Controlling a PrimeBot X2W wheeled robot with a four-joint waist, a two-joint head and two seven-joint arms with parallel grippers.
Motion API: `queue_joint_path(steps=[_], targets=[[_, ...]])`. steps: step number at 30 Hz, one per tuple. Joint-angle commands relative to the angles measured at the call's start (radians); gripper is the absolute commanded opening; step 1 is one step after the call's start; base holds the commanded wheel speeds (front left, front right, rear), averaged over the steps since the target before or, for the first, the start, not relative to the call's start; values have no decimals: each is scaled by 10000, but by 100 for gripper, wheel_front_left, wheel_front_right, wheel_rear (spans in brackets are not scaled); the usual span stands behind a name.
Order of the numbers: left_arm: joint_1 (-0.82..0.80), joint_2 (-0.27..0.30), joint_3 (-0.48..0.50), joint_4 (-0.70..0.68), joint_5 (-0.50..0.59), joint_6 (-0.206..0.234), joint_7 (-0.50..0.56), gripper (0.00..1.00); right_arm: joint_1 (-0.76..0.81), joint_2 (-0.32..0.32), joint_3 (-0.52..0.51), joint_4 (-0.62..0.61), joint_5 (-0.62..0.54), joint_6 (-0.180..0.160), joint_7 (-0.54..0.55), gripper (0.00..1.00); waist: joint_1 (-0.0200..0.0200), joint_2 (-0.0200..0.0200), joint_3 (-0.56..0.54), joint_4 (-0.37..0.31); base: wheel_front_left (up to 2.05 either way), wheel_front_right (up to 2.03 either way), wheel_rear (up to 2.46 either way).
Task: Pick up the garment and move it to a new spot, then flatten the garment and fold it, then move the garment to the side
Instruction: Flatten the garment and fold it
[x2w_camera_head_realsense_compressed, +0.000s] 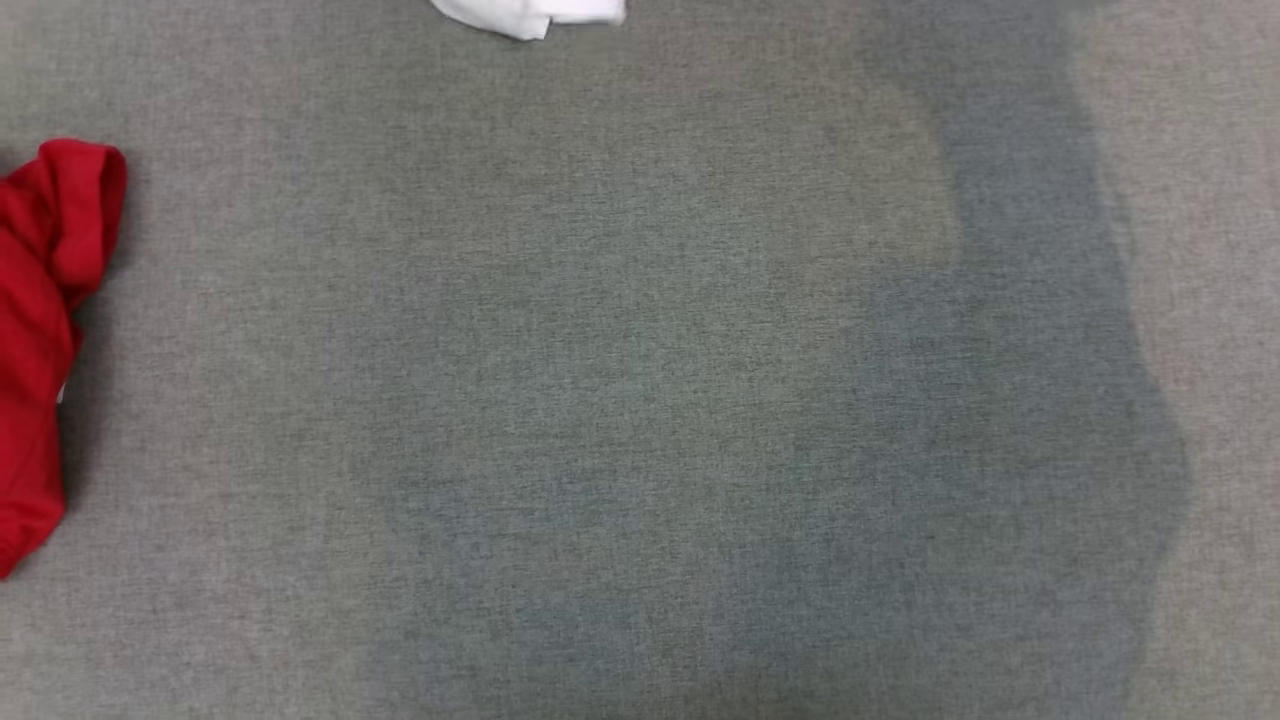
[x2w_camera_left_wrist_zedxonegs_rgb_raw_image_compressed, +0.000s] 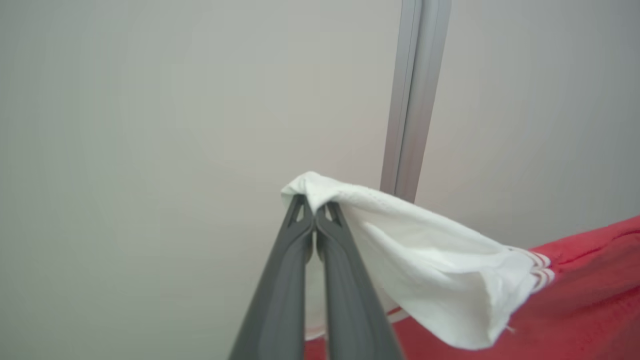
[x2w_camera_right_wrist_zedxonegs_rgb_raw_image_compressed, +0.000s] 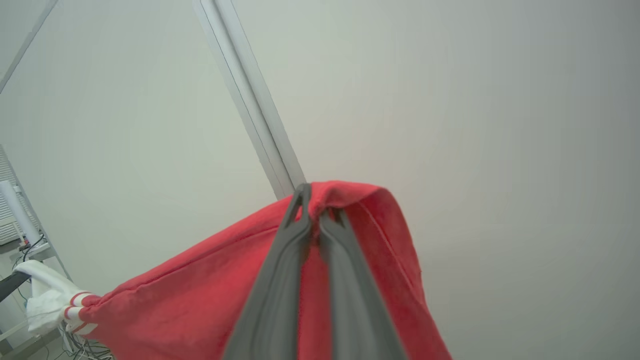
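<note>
The left jaws are clenched on the white edge of the garment (x2w_camera_left_wrist_zedxonegs_rgb_raw_image_compressed: 435, 270) and the right jaws are clenched on its red cloth, so that the garment is held up, slung between them, before a pale wall (x2w_camera_left_wrist_zedxonegs_rgb_raw_image_compressed: 150, 125).

The head camera looks steeply down on the grey tabletop (x2w_camera_head_realsense_compressed: 640, 400). Each wrist camera sits close behind its tool, the left tool (x2w_camera_left_wrist_zedxonegs_rgb_raw_image_compressed: 315, 220) and the right tool (x2w_camera_right_wrist_zedxonegs_rgb_raw_image_compressed: 315, 205), facing a pale wall (x2w_camera_left_wrist_zedxonegs_rgb_raw_image_compressed: 150, 125). Both wrist views share the garment (x2w_camera_right_wrist_zedxonegs_rgb_raw_image_compressed: 200, 300) at the tool tips and the grey strip (x2w_camera_left_wrist_zedxonegs_rgb_raw_image_compressed: 412, 100) beyond them.
</note>
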Motion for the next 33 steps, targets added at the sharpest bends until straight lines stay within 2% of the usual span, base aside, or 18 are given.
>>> queue_joint_path(steps=[1,5,9,13,16,19,25,29,33], targets=[[-602,-160,-125,355,-7,-19,-185,0,-579,-205,197,164,-92,1,-133,0,-3,-4,-5,73,0,0,0],[-1220,-289,-387,776,-184,-20,-523,0,-1045,-389,446,339,-54,1,-350,0,-3,-4,-126,144,0,0,0],[-1000,-279,-960,1116,-773,-21,-463,0,-655,-576,983,447,253,1,-259,0,-3,-4,-526,235,0,0,0],[97,85,-1957,1081,-1631,-20,206,0,552,-751,1539,428,877,1,-16,0,-3,-4,-1269,243,0,0,0],[1336,575,-2884,748,-2520,-20,1296,0,1971,-749,2301,538,1390,1,964,0,-3,-4,-2018,170,0,0,0],[2746,1387,-3809,-84,-3539,-20,2792,0,3321,-864,3113,577,1693,1,1900,0,-3,-4,-2819,76,0,0,0],[5406,3048,-5014,-2458,-5602,-21,5319,0,5752,-1143,3907,176,2757,1,3618,0,-3,-4,-4139,-71,0,0,0],[7060,4168,-5455,-4205,-6745,40,6685,0,7111,-1831,4598,-620,3061,2,4815,0,-3,-4,-4737,-67,0,0,0],[8605,5122,-5925,-6355,-7497,635,7615,0,8493,-2848,5327,-2054,3180,1,5823,0,-3,-4,-5080,-46,0,0,0]])
